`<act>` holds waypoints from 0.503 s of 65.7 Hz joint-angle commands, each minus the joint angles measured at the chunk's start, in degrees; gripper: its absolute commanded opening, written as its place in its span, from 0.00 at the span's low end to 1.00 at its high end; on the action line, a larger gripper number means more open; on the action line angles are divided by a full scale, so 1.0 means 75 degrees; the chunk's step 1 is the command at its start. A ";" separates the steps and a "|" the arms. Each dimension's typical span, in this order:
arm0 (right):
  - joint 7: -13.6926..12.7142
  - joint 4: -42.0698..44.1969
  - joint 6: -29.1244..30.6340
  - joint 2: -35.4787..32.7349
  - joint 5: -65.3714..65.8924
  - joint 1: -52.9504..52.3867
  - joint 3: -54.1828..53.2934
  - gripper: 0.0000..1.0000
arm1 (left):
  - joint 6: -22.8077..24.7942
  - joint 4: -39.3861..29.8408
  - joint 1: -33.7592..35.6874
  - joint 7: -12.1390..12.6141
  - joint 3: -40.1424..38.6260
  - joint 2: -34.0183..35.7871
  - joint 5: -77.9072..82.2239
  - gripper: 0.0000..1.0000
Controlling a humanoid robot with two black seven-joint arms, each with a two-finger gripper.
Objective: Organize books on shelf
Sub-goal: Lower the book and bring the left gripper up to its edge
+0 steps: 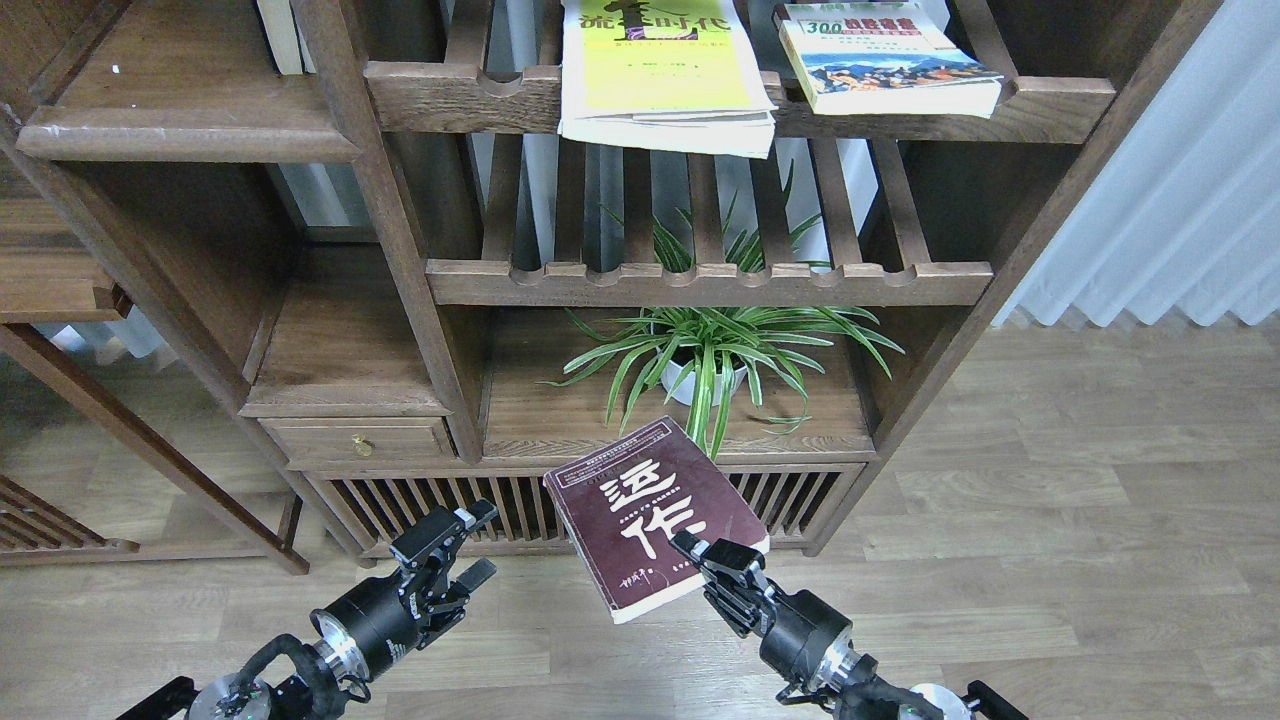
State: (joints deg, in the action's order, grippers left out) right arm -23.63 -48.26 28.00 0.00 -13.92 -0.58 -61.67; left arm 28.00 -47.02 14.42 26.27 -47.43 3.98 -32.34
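My right gripper [712, 563] is shut on the near right corner of the maroon book [645, 515] with big white characters and holds it flat and low, in front of the cabinet's base. My left gripper [455, 548] is open and empty, to the left of the book and apart from it. The yellow-green book [655, 75] and the "300" book [885, 60] lie on the top slatted rack, their front edges overhanging. The solid dark-brown shelf [190, 125] with a rounded worn front edge is at the upper left and bare but for a pale upright book at its right end.
A potted spider plant [710, 355] stands on the low plank just behind the maroon book. A second slatted rack [705, 280] lies above it. A small drawer [355, 438] is at the left. A white curtain [1170, 190] hangs at the right.
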 commanded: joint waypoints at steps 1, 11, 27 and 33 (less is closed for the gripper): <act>0.0022 0.0001 0.0000 0.0000 0.0074 -0.0180 0.0008 0.05 | 0.0000 0.0000 0.0140 -0.0069 -0.0062 -0.0226 -0.0001 1.00; 0.0045 -0.0011 0.0000 0.0000 0.0098 -0.0415 0.0008 0.05 | 0.0000 0.0059 0.0245 -0.0070 -0.0063 -0.0414 0.0011 1.00; 0.0104 -0.0210 0.0000 0.0000 0.0016 -0.0743 -0.0004 0.05 | 0.0000 0.0164 0.0257 -0.0116 -0.0074 -0.0484 0.0023 1.00; 0.0104 -0.0280 0.0000 0.0000 -0.0019 -0.0755 0.0008 0.05 | 0.0000 0.0164 0.0269 -0.0116 -0.0074 -0.0484 -0.0012 1.00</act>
State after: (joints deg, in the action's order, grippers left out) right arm -22.88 -49.73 28.00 0.00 -13.71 -6.03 -61.65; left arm 28.00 -45.82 16.35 25.43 -47.97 0.36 -32.14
